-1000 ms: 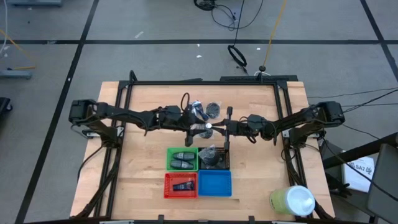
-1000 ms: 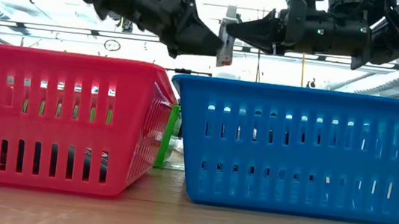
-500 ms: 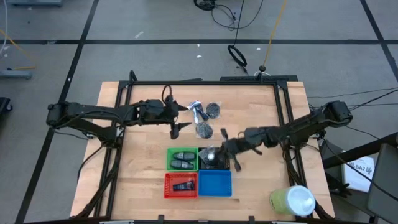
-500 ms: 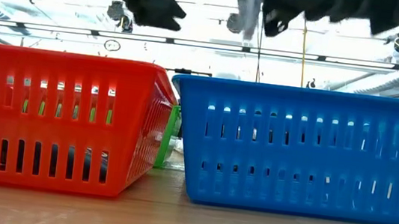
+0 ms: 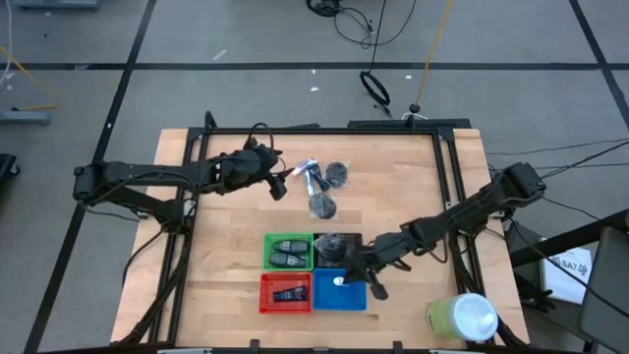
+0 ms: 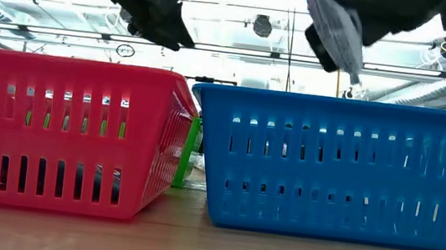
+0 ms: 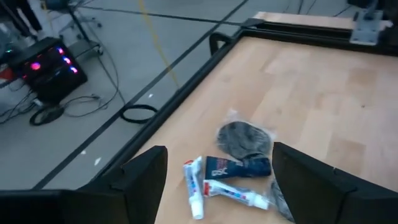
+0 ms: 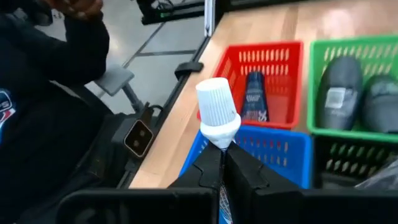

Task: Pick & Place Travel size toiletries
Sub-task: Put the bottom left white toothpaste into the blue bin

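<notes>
1. Your right gripper (image 5: pixel 346 278) is clamped on a white-and-blue tube (image 8: pixel 217 115), white cap pointing away from the wrist, and it hangs over the blue tray (image 5: pixel 339 291) at that tray's edge next to the black tray (image 5: pixel 337 250).
2. In the low view the held tube (image 6: pixel 340 39) slants down toward the blue tray's rim (image 6: pixel 343 105) but stays above it.
3. The red tray (image 8: pixel 267 84) just beside the blue one holds a dark blue tube (image 8: pixel 254 97).
4. The green tray (image 8: pixel 354 87) behind it holds two dark grey ovals (image 8: pixel 341 90), side by side.
5. The black tray carries a dark mesh puff (image 5: pixel 330 244); the right arm partly covers that tray in the high view.
6. Loose toiletries lie on the bench (image 5: pixel 236 236) well apart from the trays: two white-and-blue tubes (image 7: pixel 233 193), a dark blue tube (image 7: pixel 239 167) and a round mesh puff (image 7: pixel 241 137), bunched close together. A second puff (image 5: pixel 322 205) sits just nearer the trays.
7. Your left gripper (image 5: pixel 277 187) hovers beside that cluster with its fingers (image 7: pixel 140 183) spread wide and nothing between them.
8. A big pale green cylinder with a white top (image 5: pixel 462 317) stands at the bench corner on the right arm's side, clear of the trays.
9. A person in dark clothing (image 8: pixel 56 81) is beyond the bench edge in the right wrist view.
</notes>
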`<state>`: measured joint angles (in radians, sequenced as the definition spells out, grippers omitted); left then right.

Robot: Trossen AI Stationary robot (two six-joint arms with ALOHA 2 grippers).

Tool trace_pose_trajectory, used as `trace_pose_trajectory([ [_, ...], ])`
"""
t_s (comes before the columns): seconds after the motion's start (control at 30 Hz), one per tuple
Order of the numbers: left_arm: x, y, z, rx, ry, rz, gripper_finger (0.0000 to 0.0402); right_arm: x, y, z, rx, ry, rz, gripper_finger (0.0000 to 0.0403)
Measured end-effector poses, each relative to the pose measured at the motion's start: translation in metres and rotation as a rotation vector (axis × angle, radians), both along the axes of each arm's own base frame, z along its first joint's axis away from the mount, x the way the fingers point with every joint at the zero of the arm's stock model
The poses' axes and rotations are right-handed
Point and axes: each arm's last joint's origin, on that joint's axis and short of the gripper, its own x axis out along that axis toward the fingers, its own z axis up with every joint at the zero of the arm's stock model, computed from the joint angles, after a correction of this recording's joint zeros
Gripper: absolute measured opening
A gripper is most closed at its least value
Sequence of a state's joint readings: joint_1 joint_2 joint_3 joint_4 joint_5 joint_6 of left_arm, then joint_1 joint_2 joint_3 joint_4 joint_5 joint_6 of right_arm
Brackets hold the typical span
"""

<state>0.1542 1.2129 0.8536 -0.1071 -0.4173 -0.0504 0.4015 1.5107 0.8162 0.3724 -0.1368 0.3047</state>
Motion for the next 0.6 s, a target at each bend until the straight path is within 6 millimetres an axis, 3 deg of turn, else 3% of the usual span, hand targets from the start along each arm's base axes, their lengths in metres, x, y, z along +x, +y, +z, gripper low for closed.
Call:
trace_pose_trajectory([
  [0.2, -0.002, 0.0, -0.004, -0.033, 0.022, 0.021, 0.0278, 0.003, 0.008, -0.02, 0.012, 0.08, 0.025, 0.0],
  [0.33, -0.003, 0.0, -0.005, -0.043, 0.032, 0.025, 0.0279, 0.002, 0.012, -0.022, 0.012, 0.091, 0.031, 0.0003],
  [0.6, -0.003, 0.0, -0.005, -0.055, 0.03, 0.031, 0.0265, 0.0, 0.016, -0.022, 0.009, 0.089, 0.048, 0.0053],
])
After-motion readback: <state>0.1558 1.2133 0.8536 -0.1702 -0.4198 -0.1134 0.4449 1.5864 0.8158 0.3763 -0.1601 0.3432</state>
